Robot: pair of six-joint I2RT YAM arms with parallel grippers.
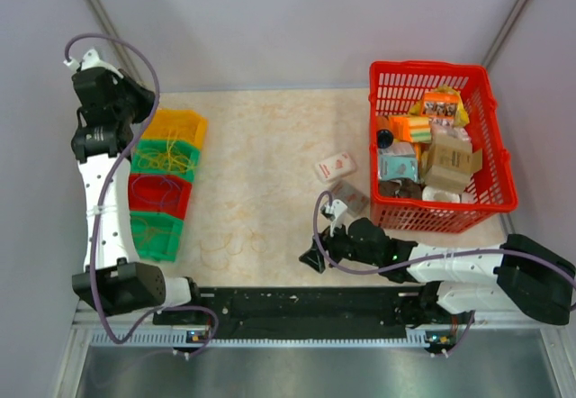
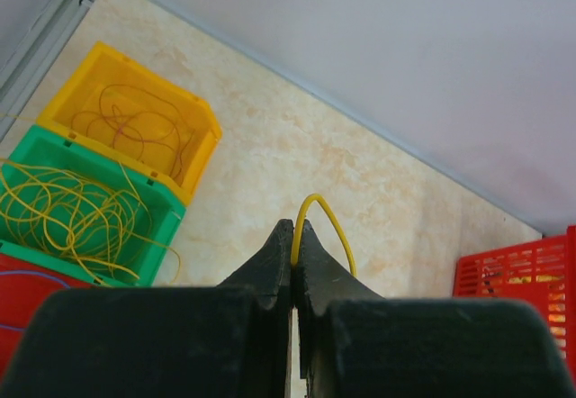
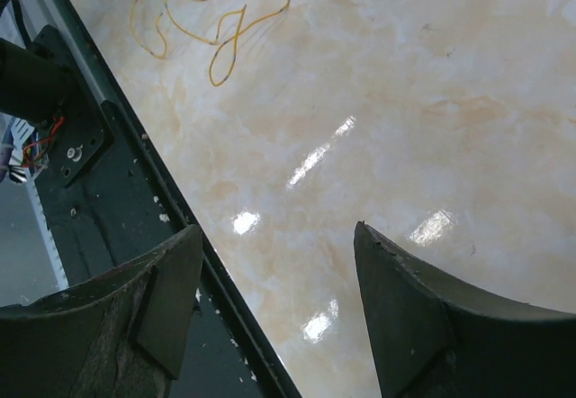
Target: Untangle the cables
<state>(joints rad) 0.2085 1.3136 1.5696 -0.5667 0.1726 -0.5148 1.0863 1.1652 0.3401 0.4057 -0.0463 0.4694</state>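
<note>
The left hand, pressed together, pinches a yellow cable above the table; the right hand hangs spread over it. Loose cables lie nearby. Print on the packets in the basket is unreadable.

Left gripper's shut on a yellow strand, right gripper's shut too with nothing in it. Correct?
Not quite. The right gripper is open, jaws apart over the table with nothing between them, as the right wrist view shows. The left gripper is shut on a yellow strand.
</note>
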